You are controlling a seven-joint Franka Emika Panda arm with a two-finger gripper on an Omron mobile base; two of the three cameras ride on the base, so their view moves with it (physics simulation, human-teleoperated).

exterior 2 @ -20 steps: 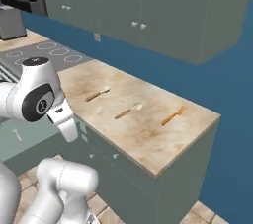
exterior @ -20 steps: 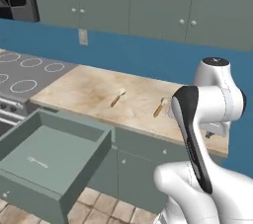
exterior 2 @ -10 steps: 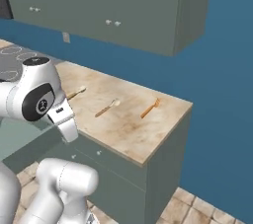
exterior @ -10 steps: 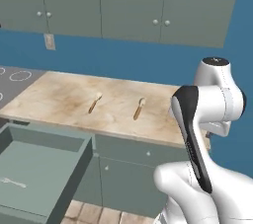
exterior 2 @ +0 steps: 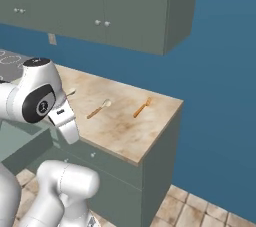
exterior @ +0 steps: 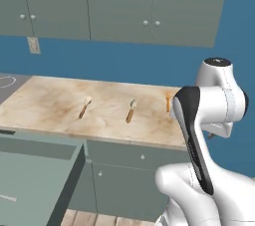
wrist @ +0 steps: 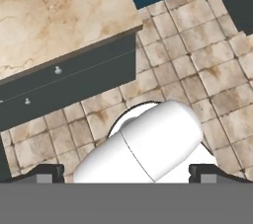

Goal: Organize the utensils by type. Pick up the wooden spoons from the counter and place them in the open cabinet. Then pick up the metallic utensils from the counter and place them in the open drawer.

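**Step in hand: approach for the first spoon pick.**

1. Neither spoon is held yet. The end effector [wrist: 126, 172] has its fingers spread wide and pinches nothing. In the hand view it points down at the floor tiles [wrist: 197, 65] in front of the bench [wrist: 59, 16].
2. Locate the targets in the left base view. The left spoon [exterior: 84, 107] lies centre-left on the bench. The second spoon [exterior: 130, 111] lies near it to the right, and the two are apart. Both bowls point toward the wall.
3. A third utensil [exterior: 168, 101] lies further right, partly behind the arm. It renders orange-brown, so its material cannot be told. Leave it for the drawer step.
4. Recommended: raise the end effector over the bench and centre it on one handle. Turn the jaws across the handle, then descend vertically. The handles are thin and lie flat, so a shallow descent is likely to close on nothing.

**Surface and room.**

- The drawer [exterior: 40, 170] stands open at lower left, below the bench edge. Route the arm clear of it.
- The bench top is flat, beige and veined.
- The wall cabinets [exterior: 119, 6] in the upper frame have their doors shut.
- The wall [exterior 2: 220, 71] is blue.
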